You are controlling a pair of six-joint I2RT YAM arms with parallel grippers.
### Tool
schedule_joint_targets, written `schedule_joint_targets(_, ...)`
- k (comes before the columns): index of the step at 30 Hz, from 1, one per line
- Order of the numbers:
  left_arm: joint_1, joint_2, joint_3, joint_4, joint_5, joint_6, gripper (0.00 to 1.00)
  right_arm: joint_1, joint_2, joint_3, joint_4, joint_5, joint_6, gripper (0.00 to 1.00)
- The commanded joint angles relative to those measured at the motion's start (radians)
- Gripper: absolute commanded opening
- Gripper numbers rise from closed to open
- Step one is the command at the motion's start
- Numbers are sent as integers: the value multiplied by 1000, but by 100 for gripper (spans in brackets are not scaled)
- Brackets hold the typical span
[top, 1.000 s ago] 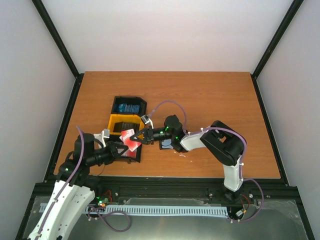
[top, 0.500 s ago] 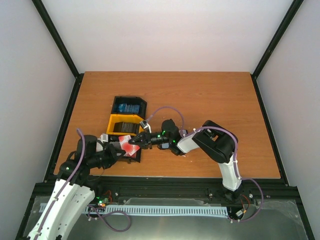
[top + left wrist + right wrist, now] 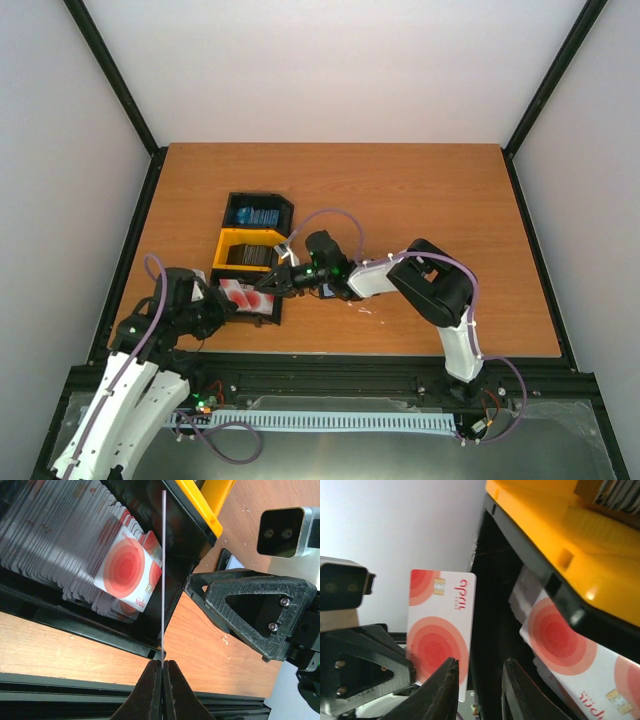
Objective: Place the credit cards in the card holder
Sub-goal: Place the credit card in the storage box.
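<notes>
Left wrist view: we see left gripper [image 3: 162,666] clamped on white-and-red credit card [image 3: 163,570], edge-on, over black bin's [image 3: 75,624] edge. Right gripper [image 3: 480,672] fingers apart, just beside it. More cards [image 3: 65,535] stacked inside bin.

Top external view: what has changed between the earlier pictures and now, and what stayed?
The right end effector moved down toward the near black bin; the left end effector, shut on a red-and-white card, drew back left. The yellow bin stayed put.

Two arms [image 3: 430,285], two black bins [image 3: 286,210], one yellow bin [image 3: 222,250], and credit cards [image 3: 127,572] too many to count.
</notes>
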Motion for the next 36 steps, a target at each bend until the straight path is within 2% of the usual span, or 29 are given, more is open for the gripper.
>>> schedule_joint_targets(1, -1, 5, 51, -26, -33, 17, 1, 13, -56, 33, -191, 56, -141, 25)
schedule_joint_targets(7, -1, 28, 121, 56, 11, 142, 1, 7, -192, 40, -340, 164, -256, 27)
schedule_joint_targets(14, -1, 134, 203, 285, 158, 320, 1, -118, -433, -54, -356, 219, -245, 41)
schedule_joint_targets(19, -1, 251, 240, 581, 419, 386, 1, -217, -634, -90, -459, 267, -303, 60)
schedule_joint_targets(23, -1, 367, 280, 787, 558, 385, 1, -251, -750, -71, -554, 333, -313, 76)
schedule_joint_targets(28, -3, 509, 369, 984, 719, 388, 1, -254, -787, 18, -652, 359, -315, 83)
schedule_joint_targets(36, -10, 591, 404, 1153, 867, 339, 1, -254, -753, 114, -548, 278, -214, 82)
